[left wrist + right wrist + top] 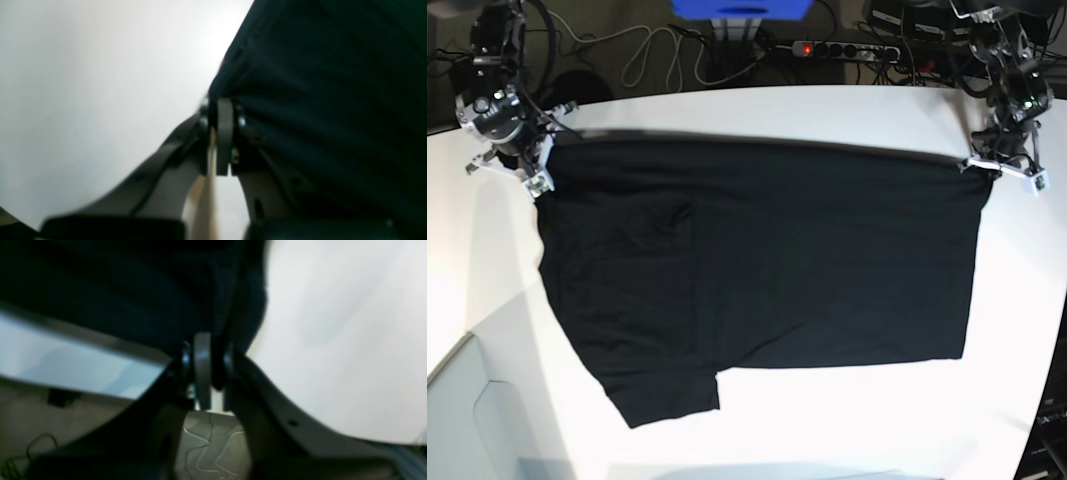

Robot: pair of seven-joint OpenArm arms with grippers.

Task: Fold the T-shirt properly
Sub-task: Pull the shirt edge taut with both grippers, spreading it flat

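Observation:
The black T-shirt is stretched wide between my two grippers, its top edge taut and its plain side showing. It drapes over the white table, with one sleeve hanging lowest at the front left. On the base view's right, my left gripper is shut on the shirt's upper corner. The left wrist view shows the fingers pinching the dark cloth. On the base view's left, my right gripper holds the other upper corner. The cloth runs between its nearly closed fingers.
A power strip, cables and a blue box lie behind the table's far edge. The table's front-left edge runs diagonally. Floor and a cable show below the right gripper.

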